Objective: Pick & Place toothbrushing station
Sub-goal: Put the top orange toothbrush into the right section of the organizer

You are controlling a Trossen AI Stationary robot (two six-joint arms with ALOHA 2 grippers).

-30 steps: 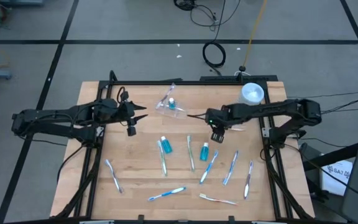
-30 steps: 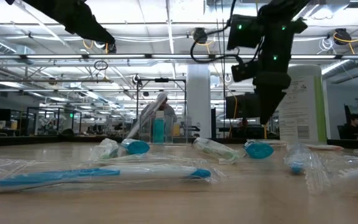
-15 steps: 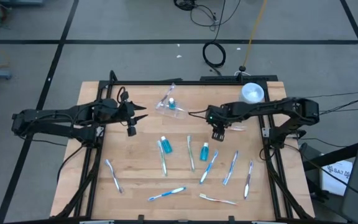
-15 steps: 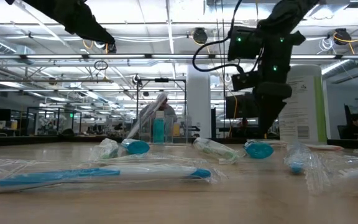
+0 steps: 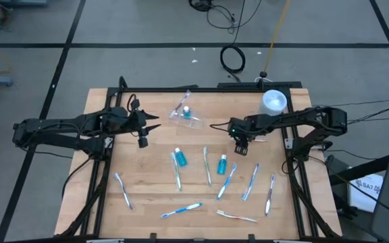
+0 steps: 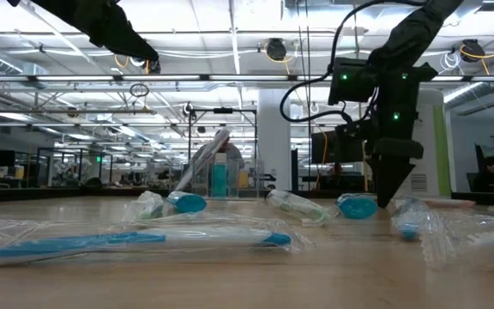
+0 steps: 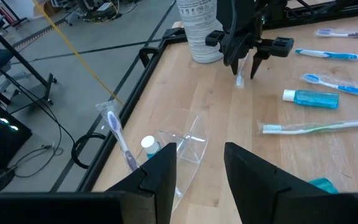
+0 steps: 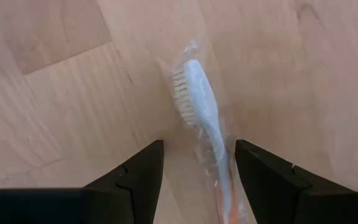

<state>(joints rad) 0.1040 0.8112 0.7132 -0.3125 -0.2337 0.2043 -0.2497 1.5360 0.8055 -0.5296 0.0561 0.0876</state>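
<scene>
Toothbrush (image 8: 205,118) wrapped, btwn open right end effector (image 8: 197,171) fingers.

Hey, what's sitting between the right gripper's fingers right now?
A wrapped white toothbrush lies on the table between the open right gripper's fingers, clearest in the right wrist view.

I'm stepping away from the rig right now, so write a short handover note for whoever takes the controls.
Right gripper: open, down over a wrapped white toothbrush near the white canister, not yet gripped.
Left gripper: open, empty, waiting left of the clear cup.
Done: the cup holds one toothbrush and a teal bottle.
Left: about nine toothbrushes and two teal mouthwash bottles lie loose across the table; finish this grasp, then carry on.
</scene>
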